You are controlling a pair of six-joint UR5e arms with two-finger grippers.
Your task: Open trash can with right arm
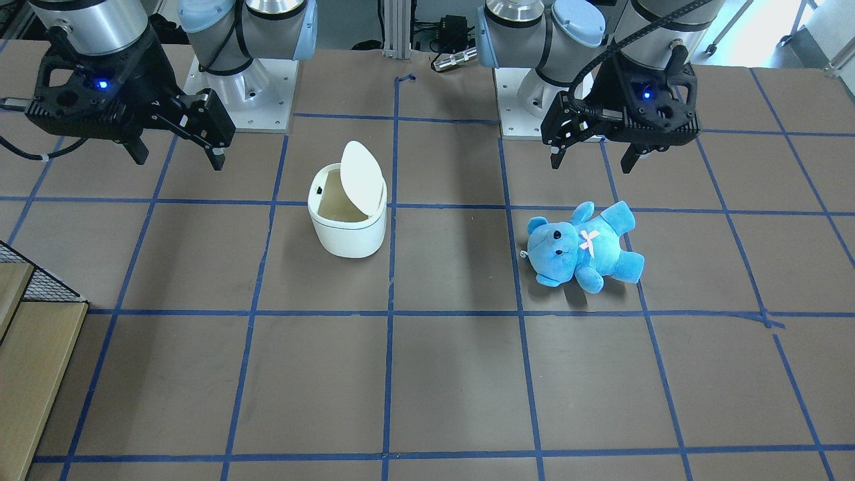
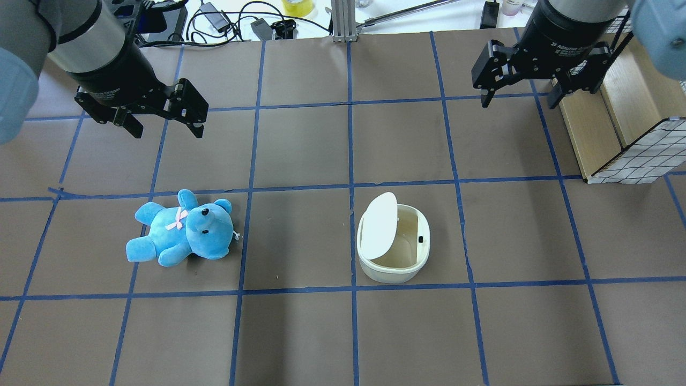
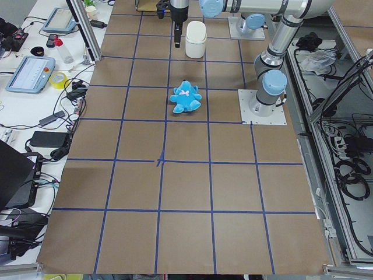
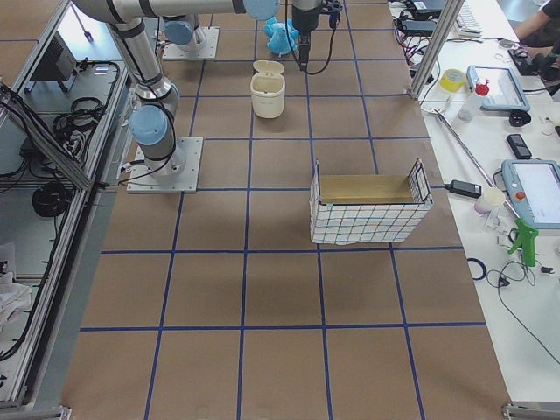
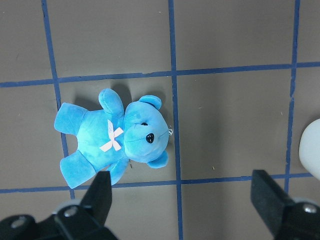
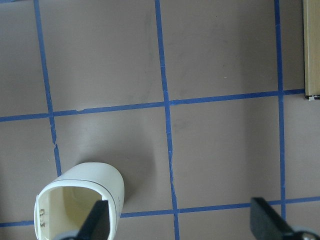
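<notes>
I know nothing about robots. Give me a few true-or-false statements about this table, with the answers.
1. The trash can has its lid up. True.
2. The right gripper grips the lid. False: it hangs open and empty, away from the trash can.
3. The bear is blue. True.
4. The bear lies inside the trash can. False: it lies on the table, apart from the trash can.
5. The left gripper is shut. False: it is open.

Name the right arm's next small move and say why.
Probably just hold the right gripper where it hangs: the lid of the trash can already stands tipped up, beige inside showing, and the open gripper is well clear of it.
</notes>
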